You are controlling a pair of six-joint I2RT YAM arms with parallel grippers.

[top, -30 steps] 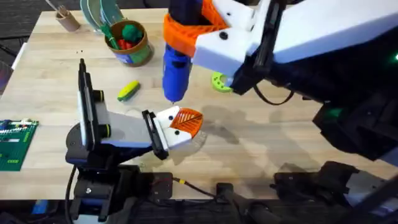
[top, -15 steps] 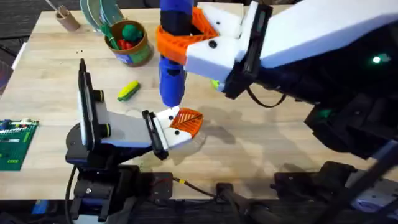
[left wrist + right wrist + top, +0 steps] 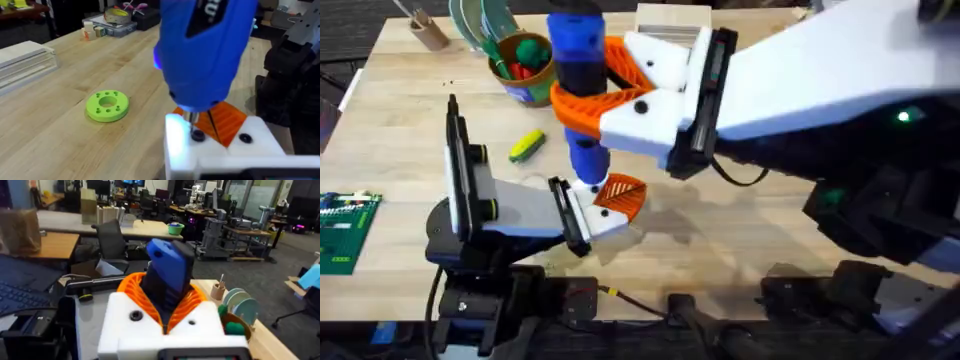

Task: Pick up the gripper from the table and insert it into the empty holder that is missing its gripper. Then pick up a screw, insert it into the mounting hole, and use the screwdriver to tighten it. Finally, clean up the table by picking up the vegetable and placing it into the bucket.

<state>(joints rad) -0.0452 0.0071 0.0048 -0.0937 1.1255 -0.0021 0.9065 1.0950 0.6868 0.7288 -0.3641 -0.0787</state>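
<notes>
Tabletop: pale wood planks (image 3: 740,215), lit evenly from above, with soft shadows on the wood.
Floor: dark grey carpet (image 3: 345,30) shows beyond the tabletop's far left corner in the overhead view.
Room behind: an open workshop seen from the right wrist, with a long wooden desk (image 3: 55,242) and a black office chair (image 3: 112,240) beside it.
Far end: dark equipment racks and stands (image 3: 225,235) on a grey floor (image 3: 285,287), with glass partitions (image 3: 265,195) behind them.
Clutter: a clear plastic box (image 3: 112,25) of small parts sits on the tabletop's far edge.
Stack: flat white boards (image 3: 25,60) lie on the wood.
</notes>
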